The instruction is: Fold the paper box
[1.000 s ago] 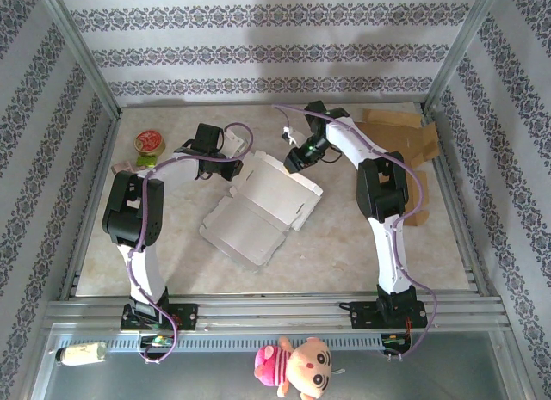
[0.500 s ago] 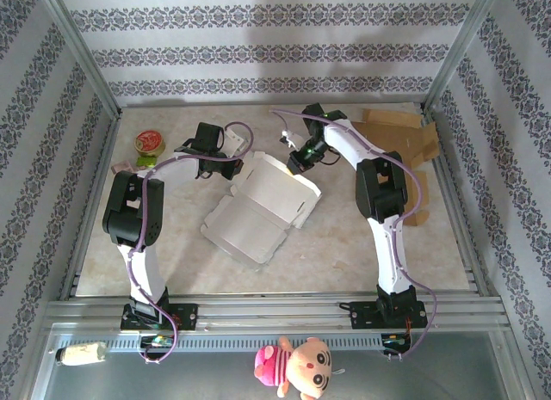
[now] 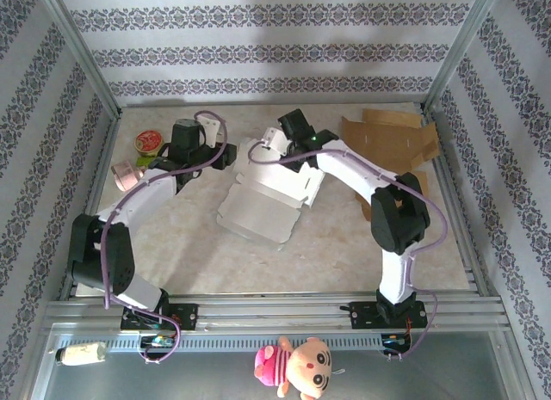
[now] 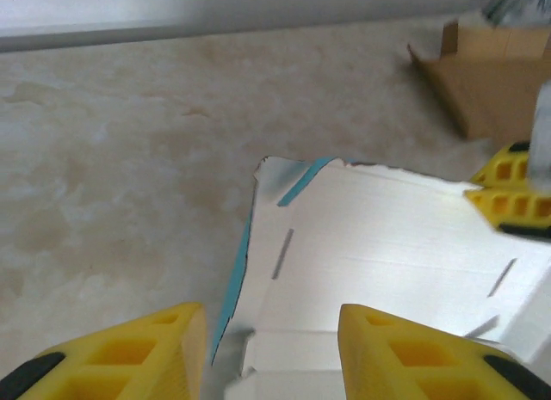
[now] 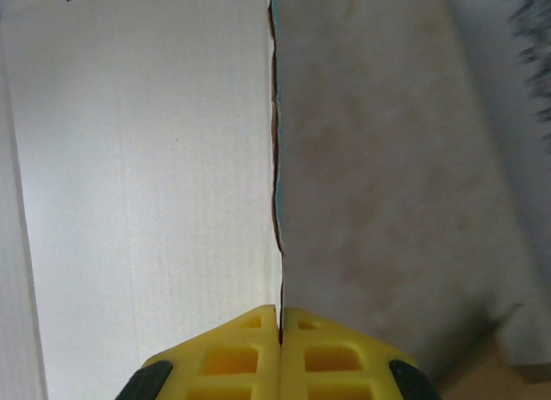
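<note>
The white paper box (image 3: 263, 202) lies partly unfolded at mid-table, with a raised rear panel. My left gripper (image 3: 227, 156) hovers at the box's left rear corner. In the left wrist view it (image 4: 271, 353) is open, and a white flap with a blue edge (image 4: 387, 245) lies between its yellow fingers (image 4: 129, 357) without touching them. My right gripper (image 3: 274, 149) is at the top of the rear panel. In the right wrist view it (image 5: 280, 318) is shut on the panel's thin edge (image 5: 146, 159). Its yellow fingertips (image 4: 510, 193) show at the right of the left wrist view.
Flat brown cardboard (image 3: 392, 133) lies at the back right, also seen as brown cardboard (image 4: 491, 73) in the left wrist view. A round red-and-green item (image 3: 149, 143) and a pink object (image 3: 127, 175) sit at the left. Metal frame rails border the table; a plush toy (image 3: 297, 366) lies in front.
My left gripper has opened off the box and its arm has swung out to the left. My right gripper has shut on the panel edge and moved up. The box has shifted.
</note>
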Motion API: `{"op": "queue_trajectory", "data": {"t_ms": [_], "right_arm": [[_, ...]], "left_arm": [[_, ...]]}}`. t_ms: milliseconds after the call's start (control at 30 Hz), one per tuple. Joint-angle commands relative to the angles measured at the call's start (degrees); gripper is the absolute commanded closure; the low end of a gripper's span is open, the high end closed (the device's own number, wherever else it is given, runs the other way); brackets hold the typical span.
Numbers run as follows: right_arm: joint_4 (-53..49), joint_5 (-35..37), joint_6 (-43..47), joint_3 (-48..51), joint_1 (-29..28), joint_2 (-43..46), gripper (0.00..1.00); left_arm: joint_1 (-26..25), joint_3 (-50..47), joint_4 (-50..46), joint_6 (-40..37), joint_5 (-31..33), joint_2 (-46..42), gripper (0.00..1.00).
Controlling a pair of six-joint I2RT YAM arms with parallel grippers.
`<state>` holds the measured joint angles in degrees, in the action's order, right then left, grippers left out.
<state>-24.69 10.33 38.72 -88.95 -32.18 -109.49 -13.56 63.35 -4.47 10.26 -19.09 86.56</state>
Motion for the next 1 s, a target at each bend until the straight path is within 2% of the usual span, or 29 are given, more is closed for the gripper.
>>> {"op": "queue_trajectory", "data": {"t_ms": [0,133,233,333,500,867,967], "right_arm": [[22.18,12.46,12.52,8.83,-2.24,2.91,0.96],[42.37,16.45,22.69,17.82,-4.67,5.63,0.95],[50.52,15.59,28.12,22.42,-5.49,6.24,0.95],[64.01,16.72,34.98,27.45,-6.58,4.34,0.95],[80.93,18.05,45.27,30.87,-7.99,0.29,0.93],[78.15,15.51,43.88,31.03,-8.67,0.19,0.92],[77.33,15.60,43.12,30.94,-8.63,-0.19,0.92]], "left_arm": [[0.38,-1.25,-0.50,16.76,1.36,-1.37,0.56],[0.51,-1.87,-1.51,24.21,-0.12,-2.26,0.56],[0.63,-1.80,-0.75,28.21,-1.32,-2.14,0.57],[0.64,-0.71,0.84,31.64,-4.21,-0.69,0.57],[0.73,1.98,1.76,32.74,-4.89,2.26,0.57],[0.78,8.65,4.68,29.78,-7.68,9.53,0.56],[0.73,9.67,4.27,29.32,-6.62,10.47,0.56]]}}
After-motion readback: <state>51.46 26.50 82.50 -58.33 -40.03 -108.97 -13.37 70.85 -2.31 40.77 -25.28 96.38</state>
